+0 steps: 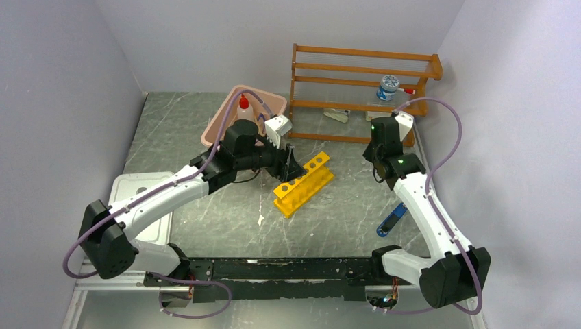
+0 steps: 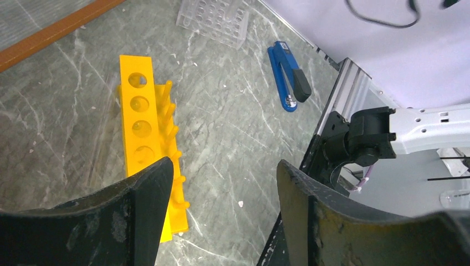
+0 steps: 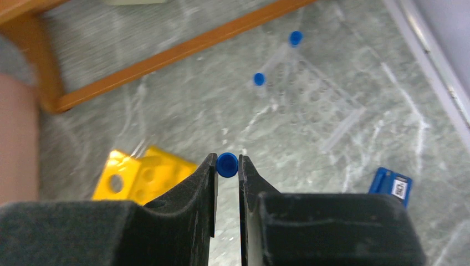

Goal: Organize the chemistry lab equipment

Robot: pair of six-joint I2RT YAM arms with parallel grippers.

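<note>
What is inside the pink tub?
A red-capped squeeze bottle shows inside the pink tub. The left arm covers its near part, so anything else there is hidden.

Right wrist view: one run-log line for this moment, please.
right gripper shut on blue-capped tube | left gripper open, empty, beside yellow rack

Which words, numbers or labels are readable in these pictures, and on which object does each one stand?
No text can be read.
White sticker on the blue plastic clip: dark marks, too blurred.
Patterned end of the small blue-and-white bottle on the wooden shelf rack: too small.
</note>
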